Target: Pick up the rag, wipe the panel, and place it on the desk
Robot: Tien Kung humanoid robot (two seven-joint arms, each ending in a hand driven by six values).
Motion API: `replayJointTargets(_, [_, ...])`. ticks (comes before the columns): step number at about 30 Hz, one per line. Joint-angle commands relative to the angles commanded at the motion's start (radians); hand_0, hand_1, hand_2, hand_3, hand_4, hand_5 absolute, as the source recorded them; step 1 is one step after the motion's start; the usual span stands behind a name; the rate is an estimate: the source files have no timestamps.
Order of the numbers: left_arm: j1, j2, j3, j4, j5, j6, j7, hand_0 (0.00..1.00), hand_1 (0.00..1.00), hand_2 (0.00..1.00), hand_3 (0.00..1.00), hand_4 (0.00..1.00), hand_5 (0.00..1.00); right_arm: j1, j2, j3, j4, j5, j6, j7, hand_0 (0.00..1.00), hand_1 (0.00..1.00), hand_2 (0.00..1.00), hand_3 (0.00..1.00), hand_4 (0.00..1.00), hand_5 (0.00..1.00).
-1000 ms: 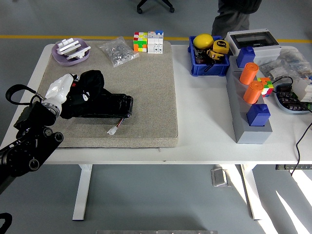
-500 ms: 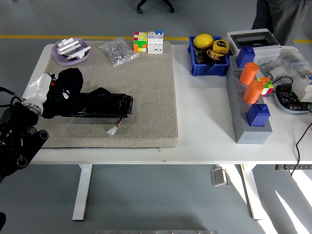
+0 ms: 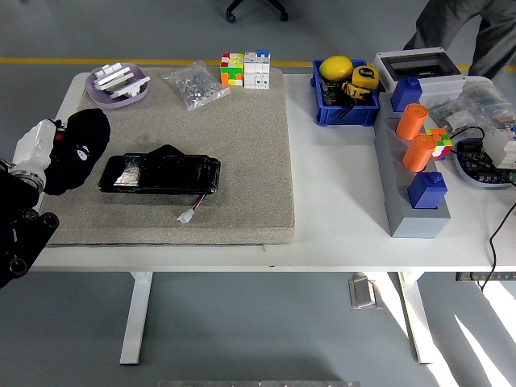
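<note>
A black rag is bunched in my left hand, which is shut on it at the table's left edge, just left of the panel. The panel is a flat black glossy slab lying on the grey mat, with a small white plug on a wire at its front. The rag's right end hangs close to the panel's left end; whether they touch is unclear. My right arm is out of view.
Along the mat's back edge stand a purple dish with white parts, a clear bag of small parts and colour cubes. To the right sit a blue bin, a grey block with orange cylinders, and a person beyond the table.
My left hand has drawn the rag leftward off the panel to the table's left edge, baring the panel's left end. The person at the far right has moved rightward.
</note>
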Motion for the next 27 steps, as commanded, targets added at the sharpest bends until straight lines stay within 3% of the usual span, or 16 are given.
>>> replayJointTargets(10, [-0.007, 0.015, 0.029, 0.098, -0.084, 0.015, -0.060, 0.222, 0.279, 0.508, 0.472, 0.292, 0.002, 0.001, 0.004, -0.007, 0.000, 0.006, 0.003, 0.002, 0.650, 0.603, 0.663, 0.569, 0.965, 0.465])
replayJointTargets(11, [-0.008, 0.015, 0.030, 0.106, -0.094, 0.010, -0.063, 0.342, 0.476, 0.535, 0.508, 0.151, 0.002, 0.001, 0.004, -0.007, 0.000, 0.006, 0.003, 0.002, 0.650, 0.603, 0.663, 0.569, 0.965, 0.465])
replayJointTargets(16, [-0.009, 0.015, 0.033, 0.122, -0.107, -0.014, -0.064, 0.342, 0.476, 0.535, 0.508, 0.151, 0.002, 0.003, 0.006, -0.007, 0.001, 0.007, 0.003, 0.002, 0.650, 0.603, 0.663, 0.569, 0.965, 0.465])
replayJointTargets(17, [-0.009, 0.015, 0.032, 0.123, -0.106, -0.016, -0.063, 0.453, 0.588, 0.568, 0.541, 0.432, 0.002, 0.003, 0.006, -0.008, 0.000, 0.008, 0.003, 0.003, 0.650, 0.603, 0.663, 0.569, 0.965, 0.465])
replayJointTargets(22, [-0.009, 0.015, 0.033, 0.133, -0.103, -0.029, -0.054, 0.453, 0.588, 0.568, 0.541, 0.432, 0.002, 0.003, 0.008, -0.008, 0.000, 0.010, 0.003, 0.003, 0.650, 0.603, 0.663, 0.569, 0.965, 0.465])
replayJointTargets(23, [-0.009, 0.014, 0.033, 0.136, -0.101, -0.031, -0.053, 0.527, 0.702, 0.622, 0.582, 0.643, 0.002, 0.003, 0.008, -0.008, 0.000, 0.010, 0.003, 0.003, 0.649, 0.603, 0.663, 0.569, 0.966, 0.466])
replayJointTargets(27, [-0.007, 0.013, 0.030, 0.141, -0.104, -0.041, -0.047, 0.527, 0.702, 0.622, 0.582, 0.643, 0.002, 0.002, 0.009, -0.009, 0.000, 0.013, 0.003, 0.004, 0.649, 0.603, 0.663, 0.569, 0.966, 0.466])
